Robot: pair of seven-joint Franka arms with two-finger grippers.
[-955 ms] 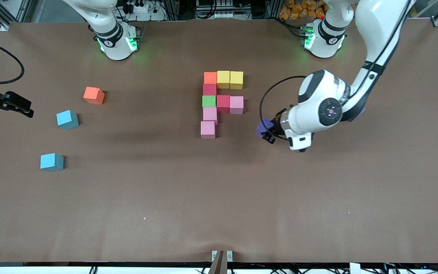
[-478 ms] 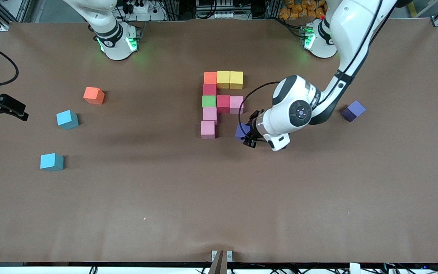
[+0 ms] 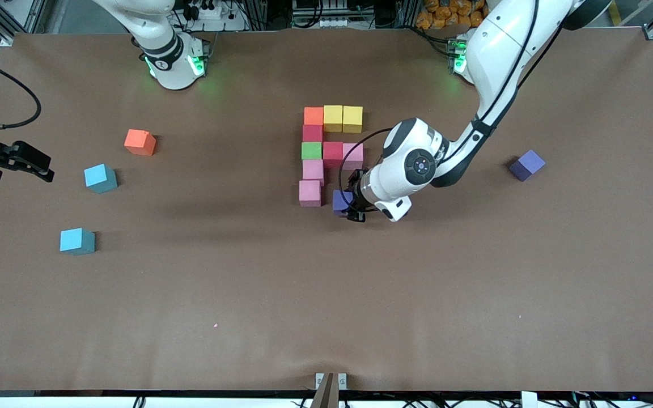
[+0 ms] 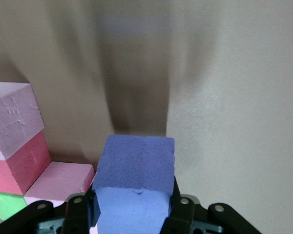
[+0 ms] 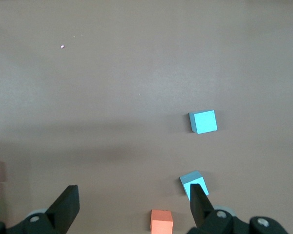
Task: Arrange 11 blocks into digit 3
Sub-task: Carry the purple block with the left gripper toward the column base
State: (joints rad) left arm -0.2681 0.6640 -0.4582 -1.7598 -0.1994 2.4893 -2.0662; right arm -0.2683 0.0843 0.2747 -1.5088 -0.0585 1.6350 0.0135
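Between your left gripper's (image 3: 350,207) closed jaws sits 1 purple block (image 3: 342,200), held over the table (image 3: 326,294) just beside the nearest pink block (image 3: 310,192) of the figure (image 3: 331,152), 9 touching blocks so far. A 2nd purple block (image 3: 526,165) lies toward the left arm's end. Your right gripper (image 3: 32,164) waits open near 1 orange block (image 3: 140,141) and 2 light-blue blocks (image 3: 100,178).

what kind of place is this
Probably a robotics lab: two robot arms bolted at a brown-covered table, metal framing and cables along its edge, and foam blocks. The left gripper holds a purple block; the right gripper waits open.
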